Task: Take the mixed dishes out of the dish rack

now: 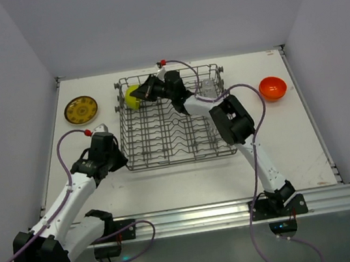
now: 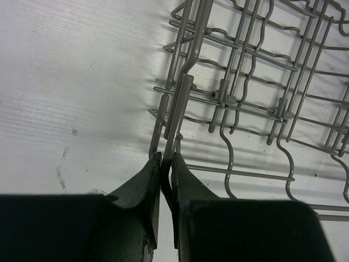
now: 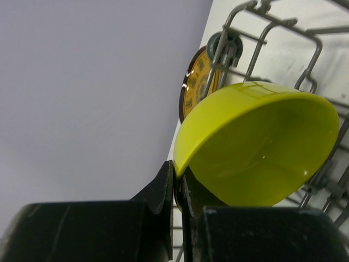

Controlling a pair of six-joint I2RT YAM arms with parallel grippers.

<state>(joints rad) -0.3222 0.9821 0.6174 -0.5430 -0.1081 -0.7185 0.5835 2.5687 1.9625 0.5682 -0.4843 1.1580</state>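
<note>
Yellow-green bowl (image 3: 256, 147) tipped on edge

Glossy smooth yellow-green bowl (image 3: 256, 147), grey matt metal-wire dish rack (image 2: 256, 98), matt white table (image 2: 71, 82)

surface: white table (image 1: 170, 184) | centre: grey wire dish rack (image 1: 179, 151) resting on it | 10 o'clock of rack: brown-and-yellow plate (image 1: 81, 109) lying flat | 2 o'clock of rack: orange bowl (image 1: 272, 87) standing upright
</note>
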